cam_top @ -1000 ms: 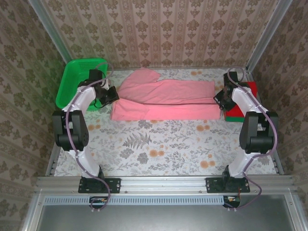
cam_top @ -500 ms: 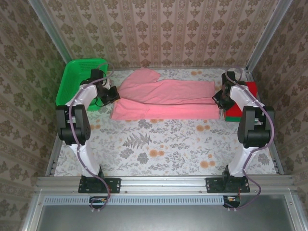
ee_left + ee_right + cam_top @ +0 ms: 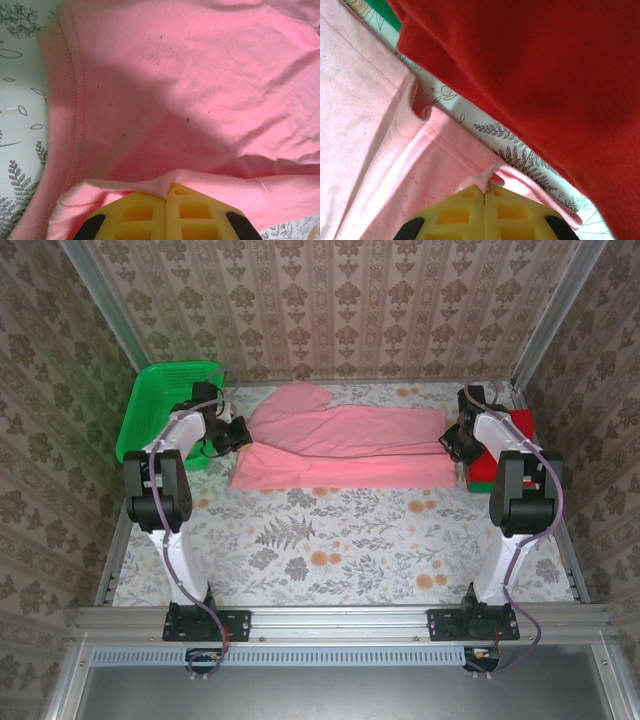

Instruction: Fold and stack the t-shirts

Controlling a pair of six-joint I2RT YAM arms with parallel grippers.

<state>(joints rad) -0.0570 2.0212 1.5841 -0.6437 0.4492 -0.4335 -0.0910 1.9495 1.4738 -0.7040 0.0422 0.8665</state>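
Note:
A light pink t-shirt [image 3: 345, 445] lies across the back of the table, folded lengthwise. My left gripper [image 3: 240, 433] is at its left end, and in the left wrist view its yellow jaws [image 3: 166, 187] are shut on a pinch of the pink t-shirt [image 3: 165, 90]. My right gripper [image 3: 452, 440] is at the shirt's right end, jaws [image 3: 485, 190] shut on a fold of the pink t-shirt's hem [image 3: 405, 165]. A folded red t-shirt [image 3: 523, 424] rests on a green one [image 3: 484, 483] just right of that gripper; the red cloth [image 3: 545, 75] looms close in the right wrist view.
A green mesh basket [image 3: 160, 405] stands at the back left corner, beside the left arm. The floral table cover [image 3: 340, 540] stretches toward the near edge. Patterned walls close in the back and both sides.
Both arms have drawn their elbows in and up toward the back while the grippers stay at the shirt's two ends. The pink shirt's lie is almost unchanged.

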